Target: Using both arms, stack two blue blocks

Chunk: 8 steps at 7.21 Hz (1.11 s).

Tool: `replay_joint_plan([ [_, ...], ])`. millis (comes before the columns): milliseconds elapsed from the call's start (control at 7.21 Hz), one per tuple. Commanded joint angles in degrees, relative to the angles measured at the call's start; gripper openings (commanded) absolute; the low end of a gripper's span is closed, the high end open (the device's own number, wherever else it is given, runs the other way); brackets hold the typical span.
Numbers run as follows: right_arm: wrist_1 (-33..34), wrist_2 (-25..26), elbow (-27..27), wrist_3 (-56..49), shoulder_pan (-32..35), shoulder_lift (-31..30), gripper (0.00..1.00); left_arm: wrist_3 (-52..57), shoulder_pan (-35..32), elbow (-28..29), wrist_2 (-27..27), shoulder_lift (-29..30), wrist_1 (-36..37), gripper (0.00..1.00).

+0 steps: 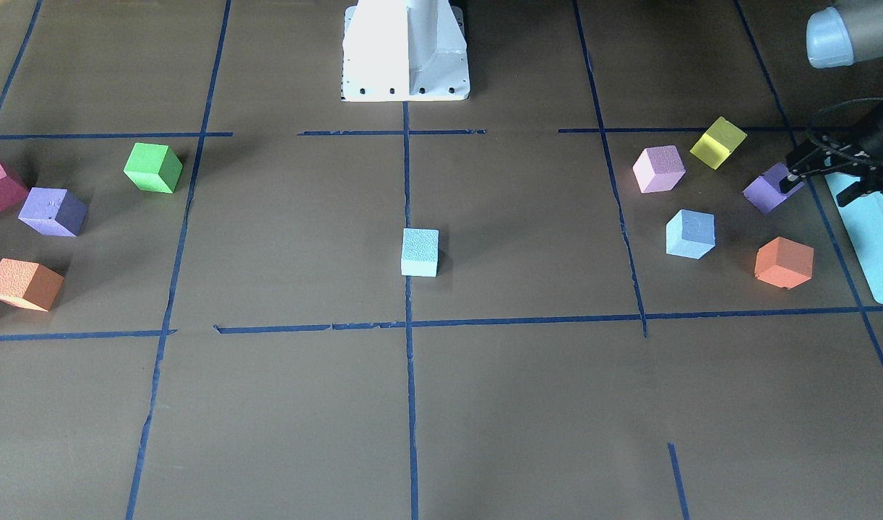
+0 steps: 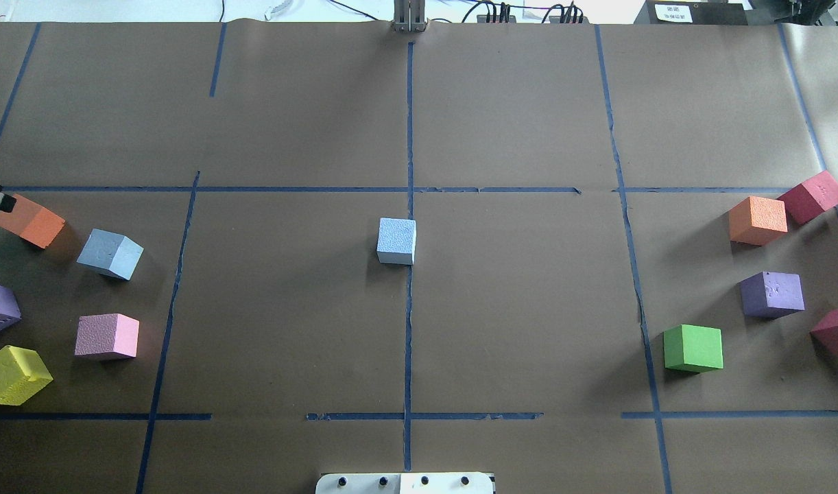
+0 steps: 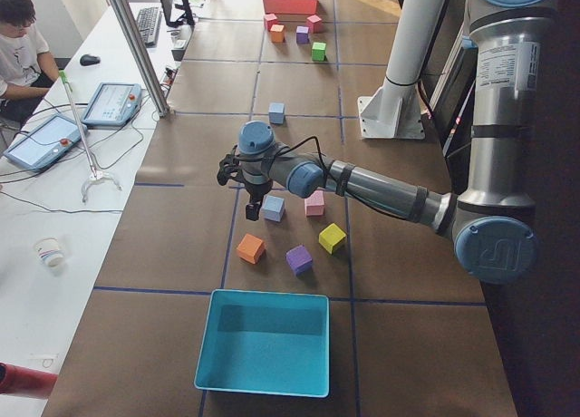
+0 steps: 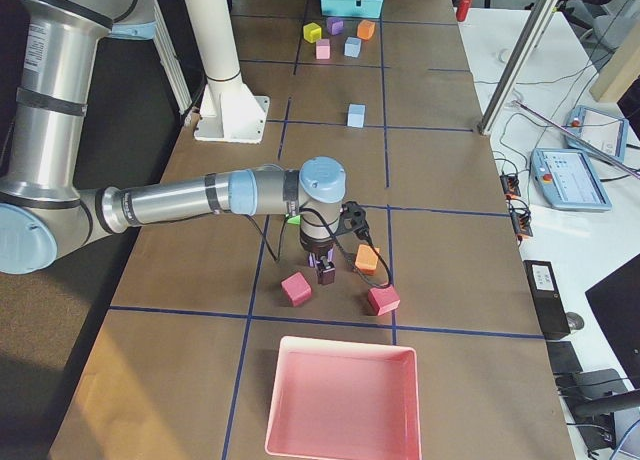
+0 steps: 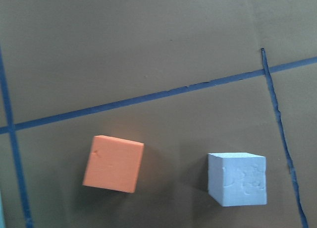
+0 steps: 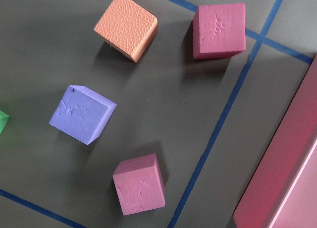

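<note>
One pale blue block [image 1: 420, 252] sits at the table's centre on the blue tape line; it also shows in the overhead view [image 2: 396, 241]. The other blue block [image 1: 691, 234] lies among the cubes on my left side and shows in the overhead view [image 2: 110, 254] and the left wrist view [image 5: 237, 185]. My left gripper [image 1: 821, 184] hovers empty beside that cluster, over the orange and blue cubes, and its jaws look apart. My right gripper [image 4: 325, 270] hangs over the cubes on my right side. I cannot tell if it is open or shut.
Near the second blue block lie an orange cube [image 1: 784, 261], a pink cube [image 1: 658, 169] and a yellow cube [image 1: 717, 142]. A teal box [image 1: 871, 238] stands at the table's end. Green [image 2: 693, 348], purple [image 2: 772, 293] and orange [image 2: 757, 219] cubes and a pink tray [image 4: 340, 398] are on my right.
</note>
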<state>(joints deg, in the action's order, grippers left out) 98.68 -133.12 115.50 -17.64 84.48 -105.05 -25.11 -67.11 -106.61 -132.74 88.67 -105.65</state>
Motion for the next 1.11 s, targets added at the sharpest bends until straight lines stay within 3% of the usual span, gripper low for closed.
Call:
replay_joint_plan([
  [0, -1.65, -0.03, -0.45, 2.96, 0.24, -0.86, 1.0, -8.62, 6.71, 2.62, 4.75, 1.32, -7.25, 1.0],
  [139, -1.65, -0.12, -0.45, 2.96, 0.24, -0.86, 1.0, -11.16, 9.34, 5.33, 4.85, 4.29, -7.72, 1.0],
  [416, -1.65, -0.12, -0.45, 2.96, 0.24, -0.86, 1.0, -13.21, 14.35, 7.81, 10.09, 5.81, -7.9, 1.0],
  [970, -1.65, -0.12, -0.54, 2.96, 0.24, -0.86, 1.0, -13.12, 18.4, 11.68, 10.57, 6.34, -9.04, 1.0],
])
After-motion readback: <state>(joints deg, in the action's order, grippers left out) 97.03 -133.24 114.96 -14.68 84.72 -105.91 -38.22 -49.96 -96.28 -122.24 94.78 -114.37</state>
